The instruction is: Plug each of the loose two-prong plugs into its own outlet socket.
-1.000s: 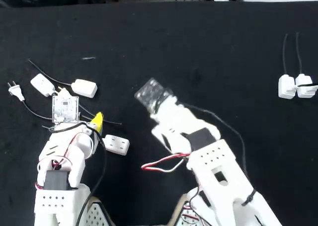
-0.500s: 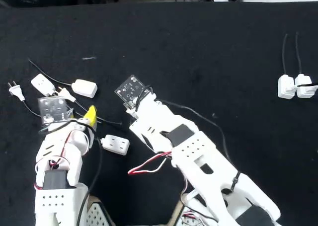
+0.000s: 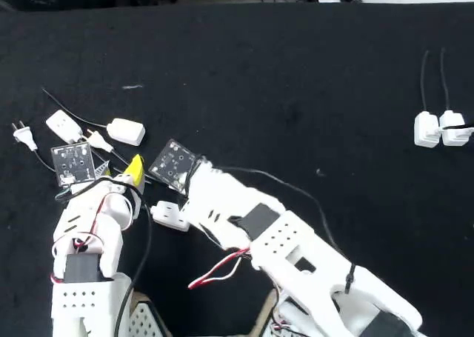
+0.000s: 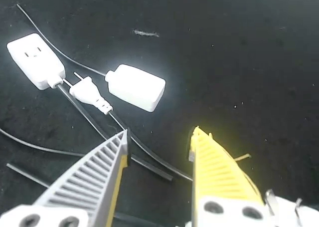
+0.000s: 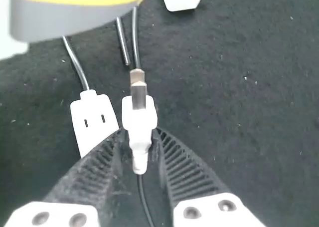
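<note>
Right claw (image 5: 139, 134) clamped on two-prong plug (image 5: 139, 113), outlet socket (image 5: 93, 121) just beside, left claw (image 4: 159, 133) open

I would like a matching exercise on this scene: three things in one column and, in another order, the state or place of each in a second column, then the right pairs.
Column one:
1. left hand
2. right hand
3. two white blocks with cords

Column two:
a. shut on a white plug
b. lying at the right side of the table
c. open, holding nothing

Pairs: 1-c; 2-a; 3-b.
</note>
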Robot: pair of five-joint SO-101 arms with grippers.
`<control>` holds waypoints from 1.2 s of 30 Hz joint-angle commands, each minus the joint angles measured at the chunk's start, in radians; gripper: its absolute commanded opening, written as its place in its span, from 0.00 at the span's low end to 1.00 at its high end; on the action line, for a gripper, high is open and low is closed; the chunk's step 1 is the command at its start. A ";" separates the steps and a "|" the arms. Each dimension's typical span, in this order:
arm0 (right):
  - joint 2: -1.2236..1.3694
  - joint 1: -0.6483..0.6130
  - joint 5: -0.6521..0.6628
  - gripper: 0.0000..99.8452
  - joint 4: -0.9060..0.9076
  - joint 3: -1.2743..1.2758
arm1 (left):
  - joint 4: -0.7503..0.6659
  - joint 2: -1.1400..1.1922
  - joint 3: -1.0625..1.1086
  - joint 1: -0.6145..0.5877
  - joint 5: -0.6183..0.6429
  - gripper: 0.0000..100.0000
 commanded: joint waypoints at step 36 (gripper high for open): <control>-0.051 -0.048 0.015 0.01 0.021 -0.024 | 0.118 -0.011 -0.124 0.191 -0.133 0.21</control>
